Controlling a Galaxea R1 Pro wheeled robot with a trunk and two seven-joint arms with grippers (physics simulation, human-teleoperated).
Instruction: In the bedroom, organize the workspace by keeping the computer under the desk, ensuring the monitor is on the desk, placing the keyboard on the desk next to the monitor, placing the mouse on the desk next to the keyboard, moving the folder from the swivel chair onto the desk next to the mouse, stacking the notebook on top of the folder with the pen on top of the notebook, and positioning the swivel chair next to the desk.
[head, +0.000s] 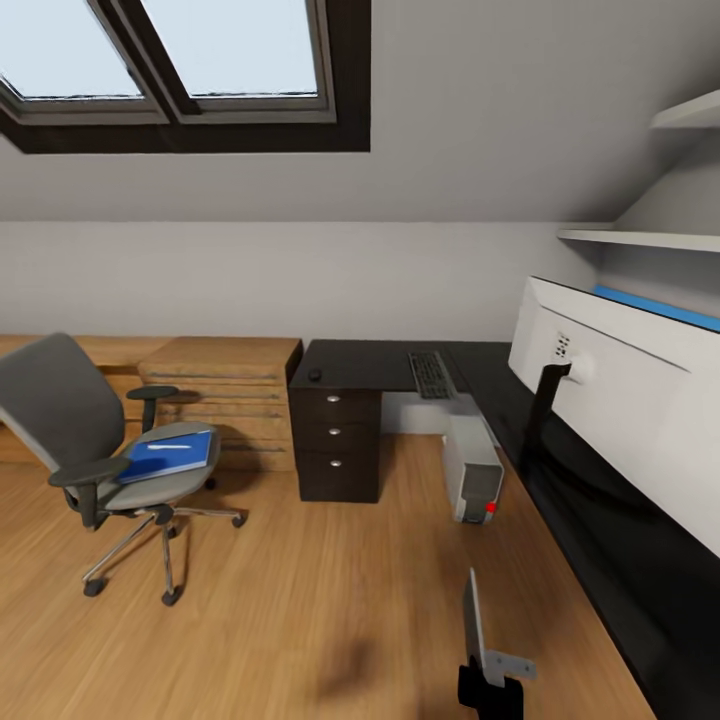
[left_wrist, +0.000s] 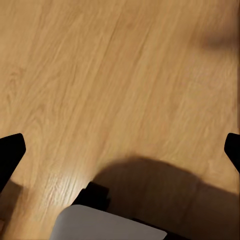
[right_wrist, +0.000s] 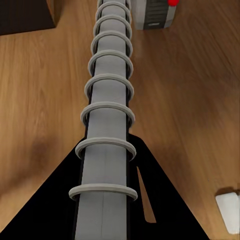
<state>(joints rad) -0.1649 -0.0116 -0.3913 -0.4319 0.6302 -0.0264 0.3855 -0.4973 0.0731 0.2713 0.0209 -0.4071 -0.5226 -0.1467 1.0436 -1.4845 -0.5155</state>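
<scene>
While the right pincer (right_wrist: 102, 210) grips the grey spiral-ringed notebook (right_wrist: 106, 100) at lower frame, the left pincer (left_wrist: 120, 150) gapes empty; next comes carrying it to the black table (head: 370, 362), though the blue folder (head: 170, 455) on the grey swivel chair (head: 60, 420) should land first.

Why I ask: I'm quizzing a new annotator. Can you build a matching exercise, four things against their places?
Things:
1. folder
2. keyboard
3. computer
4. notebook

Places:
A. held in the right gripper
B. on the floor under the desk
C. on the swivel chair seat
D. on the desk top

Pairs: 1-C, 2-D, 3-B, 4-A
</scene>
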